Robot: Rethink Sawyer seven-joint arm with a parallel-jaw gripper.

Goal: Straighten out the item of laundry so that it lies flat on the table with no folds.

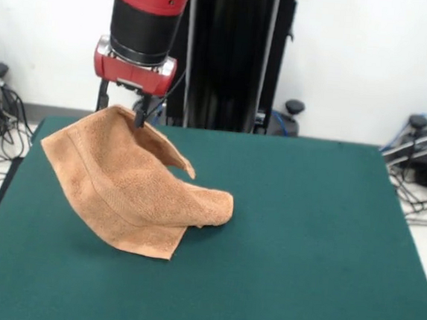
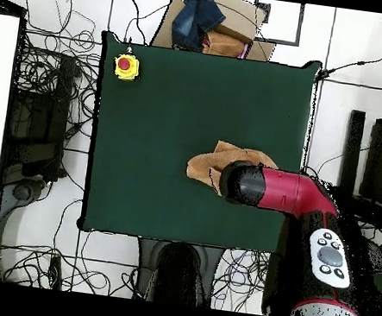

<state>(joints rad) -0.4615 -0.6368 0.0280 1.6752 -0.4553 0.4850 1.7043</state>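
I see the big rectangular table with the dark green matte top filling much of the front view. My red and black arm reaches over it; from overhead it covers part of the cloth. The peach-orange terry hand towel sits left of centre in the front view, toward the table's far edge. Not flat: one corner is lifted, the rest drapes down in a slanted sheet, its lower edge and a rolled fold on the right resting on the table. A woven band runs along the sheet near its lower left edge. The gripper is right at the towel's raised top corner, directly above the rest of the cloth, fingers wide open. Overhead, a small yellow box with a red round button sits near one table corner, well apart from the towel.
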